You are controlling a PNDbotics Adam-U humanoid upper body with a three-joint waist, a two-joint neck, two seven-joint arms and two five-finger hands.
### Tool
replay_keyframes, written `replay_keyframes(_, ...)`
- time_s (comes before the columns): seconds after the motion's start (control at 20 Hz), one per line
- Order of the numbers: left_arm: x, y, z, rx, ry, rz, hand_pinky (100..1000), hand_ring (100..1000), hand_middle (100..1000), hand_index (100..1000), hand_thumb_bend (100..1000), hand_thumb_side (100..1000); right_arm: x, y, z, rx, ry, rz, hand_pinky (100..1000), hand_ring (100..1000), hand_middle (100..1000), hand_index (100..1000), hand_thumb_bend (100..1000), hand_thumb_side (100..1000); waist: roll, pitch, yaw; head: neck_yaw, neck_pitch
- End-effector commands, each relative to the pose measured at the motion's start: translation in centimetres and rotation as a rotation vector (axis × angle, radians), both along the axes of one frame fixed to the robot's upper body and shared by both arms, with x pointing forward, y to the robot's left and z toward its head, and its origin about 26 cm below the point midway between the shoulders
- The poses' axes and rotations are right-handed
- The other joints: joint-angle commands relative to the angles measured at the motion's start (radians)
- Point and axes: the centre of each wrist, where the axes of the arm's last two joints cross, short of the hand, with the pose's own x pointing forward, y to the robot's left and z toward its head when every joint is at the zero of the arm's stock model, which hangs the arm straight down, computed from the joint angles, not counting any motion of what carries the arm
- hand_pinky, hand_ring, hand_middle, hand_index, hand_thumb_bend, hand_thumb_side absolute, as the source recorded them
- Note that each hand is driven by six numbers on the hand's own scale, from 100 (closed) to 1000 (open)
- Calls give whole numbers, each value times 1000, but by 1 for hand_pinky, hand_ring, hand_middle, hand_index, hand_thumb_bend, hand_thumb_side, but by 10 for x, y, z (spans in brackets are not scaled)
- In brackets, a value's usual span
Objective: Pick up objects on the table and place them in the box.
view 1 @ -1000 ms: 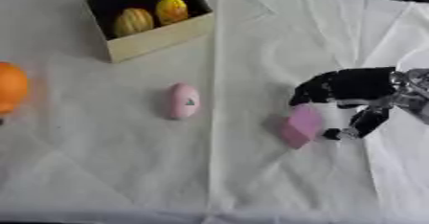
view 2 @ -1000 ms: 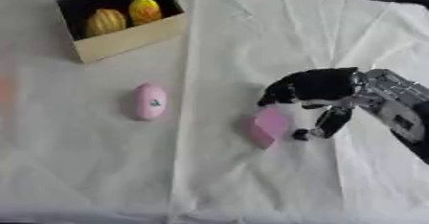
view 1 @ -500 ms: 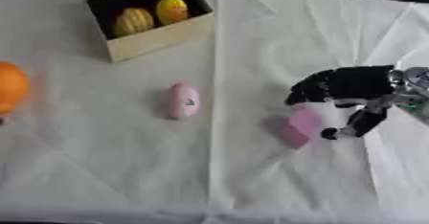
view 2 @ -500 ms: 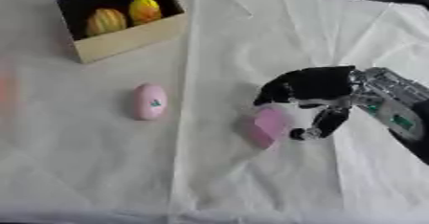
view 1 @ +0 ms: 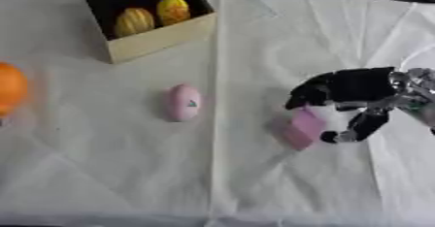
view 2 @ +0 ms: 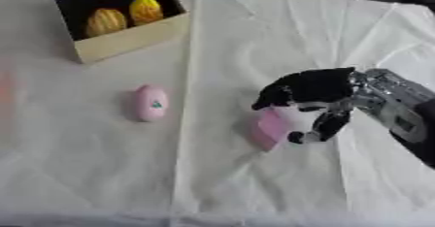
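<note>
On the desk (view 1: pixel 102 172), covered with a creased white cloth, the landmark is the flat pink rectangular block (view 1: pixel 303 128), which sits nearest the viewer of all the things, resting flat on the cloth. The right robot hand (view 1: pixel 353 91), black with silver joints, comes in from the right and arches over the block: its curled fingers (view 2: pixel 274 96) come down at the block's far upper corner, and its thumb (view 1: pixel 353 129) reaches down just right of the block. Whether thumb and fingers actually touch the block cannot be told, but the hand is cupped around it rather than spread flat.

Left of the pink block, well apart from it, a pink egg-shaped object with a small dark mark (view 1: pixel 183 102) lies on the cloth. Farther left again, at the view's left edge, part of a round orange object (view 1: pixel 10 89) shows.

Beyond the pink block, to its far left, stands an open tan cardboard box with a dark inside (view 1: pixel 161 39). In it lie two ribbed yellow-orange oval objects (view 1: pixel 134 22), side by side.
</note>
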Motion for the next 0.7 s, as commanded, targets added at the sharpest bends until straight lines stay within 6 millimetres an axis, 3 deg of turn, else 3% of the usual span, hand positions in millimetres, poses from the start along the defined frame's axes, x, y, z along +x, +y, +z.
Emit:
replay_keyframes(0.05,-2,0,10,14,-37,-1,809,792,777,839,100,651,0,-2,9,-19,-11,0,899,943,872,998,262,248,-8,-11,2,-4,4)
replay_keyframes(0.35,-2,0,11,9,-40,0,808,793,777,839,100,652,1,-1,6,-26,0,-12,898,941,867,995,253,239,-5,-4,5,-8,4)
replay_keyframes(0.45,-2,0,11,7,-41,-1,808,793,777,839,100,652,1,-1,2,-8,6,-20,891,932,844,978,203,207,-4,-2,6,-8,4)
replay_keyframes(0.55,-2,0,11,5,-40,-1,808,793,777,838,100,652,1,0,0,30,10,-25,875,912,787,939,132,127,-3,-2,6,-9,4)
replay_keyframes(0.7,-2,0,11,6,-38,-1,807,794,777,838,100,652,1,0,0,95,8,-34,856,879,697,857,100,133,-3,-2,6,-10,4)
